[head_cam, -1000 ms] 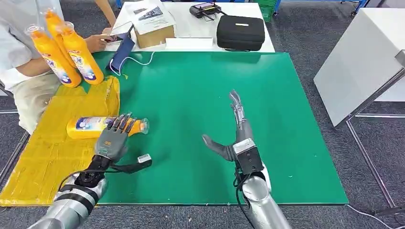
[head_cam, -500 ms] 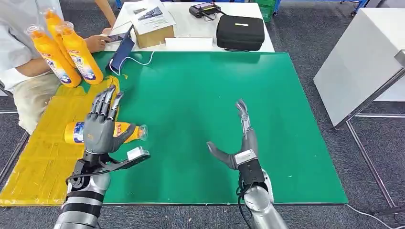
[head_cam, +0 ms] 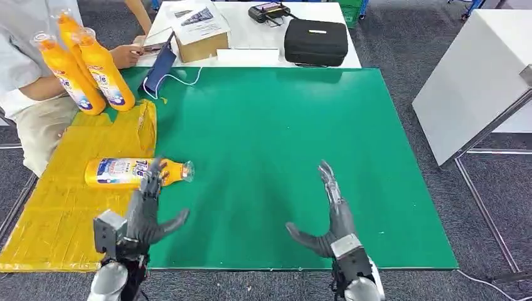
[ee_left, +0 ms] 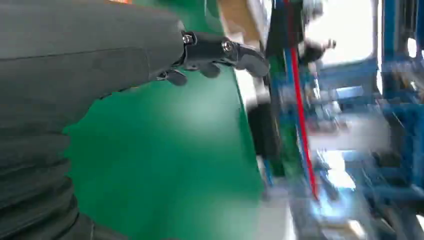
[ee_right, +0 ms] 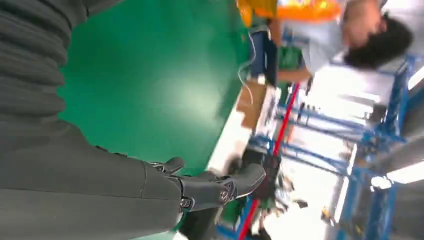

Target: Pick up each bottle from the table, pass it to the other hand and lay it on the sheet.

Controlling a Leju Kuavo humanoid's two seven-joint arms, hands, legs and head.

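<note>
left hand (head_cam: 145,216): raised and back toward the table's near edge since 0.5 s ago, off the bottle now; fingers straight and apart, thumb out, holding nothing
right hand (head_cam: 334,221): also pulled back toward the near edge; fingers extended, thumb splayed, nothing in it
bottle (head_cam: 128,172): same spot as before, lying on its side on the sheet, clear cap end poking onto the green; orange plastic, blue-white label (text too small to read)
sheet (head_cam: 56,200): yellow, creased, far corner folded up
table (head_cam: 276,138): flat matte green top
other bottles (head_cam: 88,72): 3 orange ones upright on the table's far left corner, in front of a seated person (head_cam: 28,75), unchanged; labels blue-white, partly "...e" legible, no more
back table: black zip case (head_cam: 315,42), cardboard box (head_cam: 199,31) with printed sheet on top
</note>
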